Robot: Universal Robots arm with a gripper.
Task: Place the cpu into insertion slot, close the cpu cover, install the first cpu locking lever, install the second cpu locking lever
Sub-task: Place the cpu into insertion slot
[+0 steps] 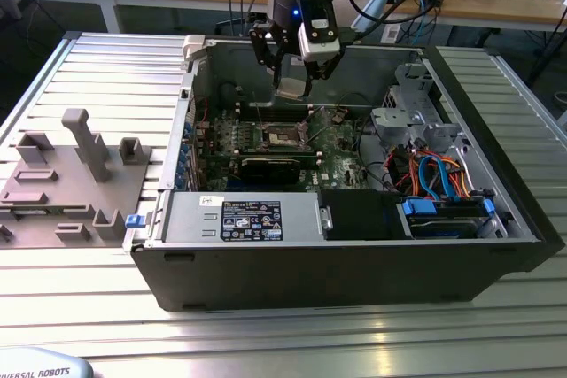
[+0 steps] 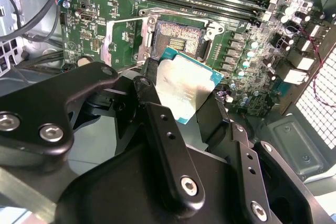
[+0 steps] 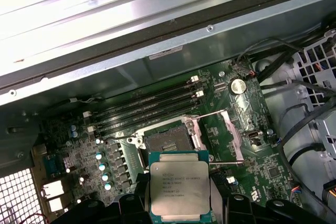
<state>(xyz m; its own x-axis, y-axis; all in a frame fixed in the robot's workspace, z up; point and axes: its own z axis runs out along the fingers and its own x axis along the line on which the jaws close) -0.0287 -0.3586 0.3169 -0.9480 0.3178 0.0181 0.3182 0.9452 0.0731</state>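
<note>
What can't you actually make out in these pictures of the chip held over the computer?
- Underside of the cpu: faces away in both wrist views.
- One edge of the insertion slot: covered by the cpu in both wrist views.
- Part of the cpu cover: behind links of the gripper in the second wrist view.

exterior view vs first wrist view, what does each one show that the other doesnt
Exterior view: the whole open computer case on the ribbed table, its power supply, blue and orange cables, and grey fixture blocks beside the case. First wrist view: the print on the cpu, the cpu cover swung open, a coin battery. Both: the gripper holding the cpu above the empty insertion slot, not yet seated.
</note>
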